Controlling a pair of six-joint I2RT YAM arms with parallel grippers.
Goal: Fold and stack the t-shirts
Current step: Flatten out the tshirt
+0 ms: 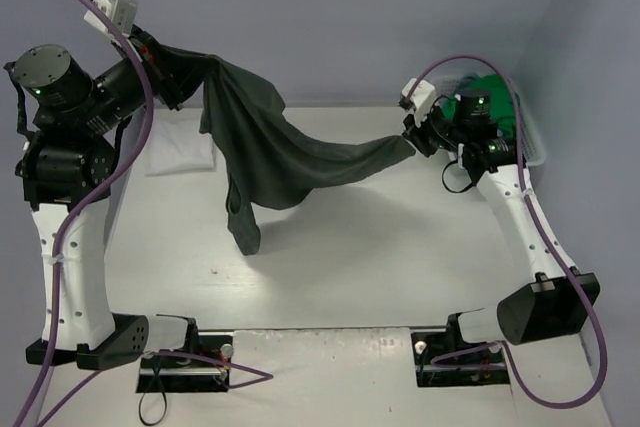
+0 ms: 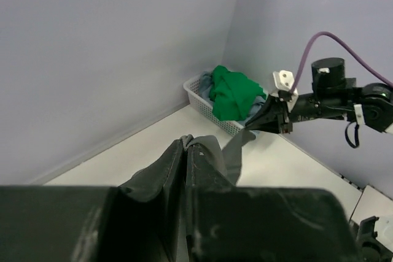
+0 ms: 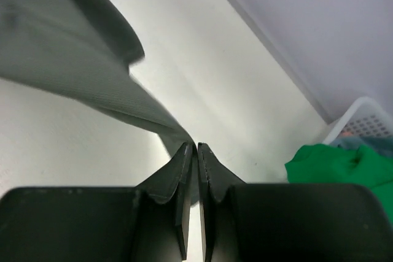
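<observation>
A dark olive-grey t-shirt (image 1: 270, 152) hangs stretched in the air between my two grippers, its lower part drooping toward the table. My left gripper (image 1: 178, 63) is raised at the back left, shut on one end of it (image 2: 186, 145). My right gripper (image 1: 411, 141) is shut on the other end (image 3: 195, 146). A folded white t-shirt (image 1: 180, 154) lies on the table at the back left. At the back right, a bright green t-shirt (image 1: 490, 90) fills the basket, with a light blue t-shirt (image 3: 368, 144) beside it.
The white slatted basket (image 1: 533, 139) stands in the back right corner against the walls. The table's white surface (image 1: 370, 247) stretches below the hanging shirt. Both arm bases sit at the near edge.
</observation>
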